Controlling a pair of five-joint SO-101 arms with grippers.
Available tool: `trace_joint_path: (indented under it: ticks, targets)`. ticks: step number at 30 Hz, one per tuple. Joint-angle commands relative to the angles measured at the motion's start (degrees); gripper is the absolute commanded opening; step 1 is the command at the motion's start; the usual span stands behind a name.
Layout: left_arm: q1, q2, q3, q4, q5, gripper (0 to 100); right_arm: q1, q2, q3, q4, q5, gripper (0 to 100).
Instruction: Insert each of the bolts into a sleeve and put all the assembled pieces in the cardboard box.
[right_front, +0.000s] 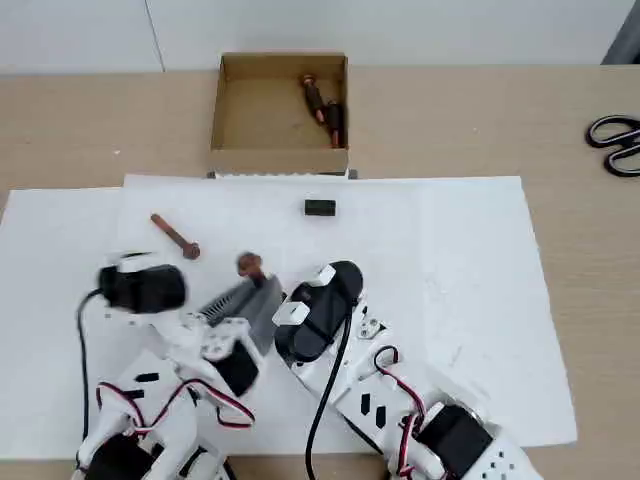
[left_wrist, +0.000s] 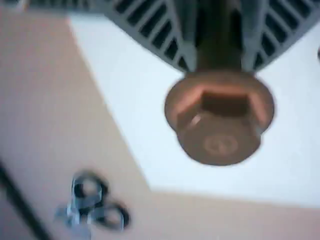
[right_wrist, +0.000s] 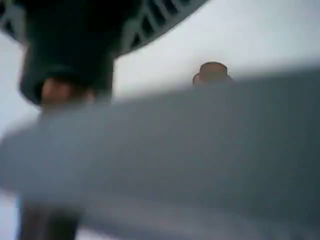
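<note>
High view, L pincer (right_front: 256, 285) low over paper (right_front: 450, 250), gripping bolt (right_front: 249, 264).

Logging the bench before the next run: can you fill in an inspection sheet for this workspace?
Surface: wooden table under a white paper sheet.
Job's things: brown cardboard box holding two sleeved copper bolts; loose copper bolt and black sleeve on the sheet.
Clutter: dark-handled scissors on the table.
Grippers: left gripper, jaws shut on a copper hex-head bolt; right gripper close beside it, state unclear.
Cables: black cable, red-and-white wires on the arms.
Surroundings: pale wall.
</note>
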Motion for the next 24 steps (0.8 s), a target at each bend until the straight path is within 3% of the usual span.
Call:
trace_joint_path:
  ticks: [1, 8, 19, 24]
  targets:
    - [3.4, -0.3, -1.4, 2.8, -1.9, 1, 0.7, -0.7, -1.8, -2.6, 0.5, 0.2]
    - [4.7, -0.4, -3.0, 7.6, -4.7, 1, 0.8, -0.7, -2.1, -4.9, 4.0, 0.2]
    - [3.3, -0.1, -7.1, 7.7, -7.1, 1, 0.8, -0.7, -2.1, -7.0, 4.7, 0.2]
    - [0.5, 0.0, -8.0, 9.1, -7.1, 12, 0.8, -0.6, -2.1, -6.8, 4.7, 0.2]
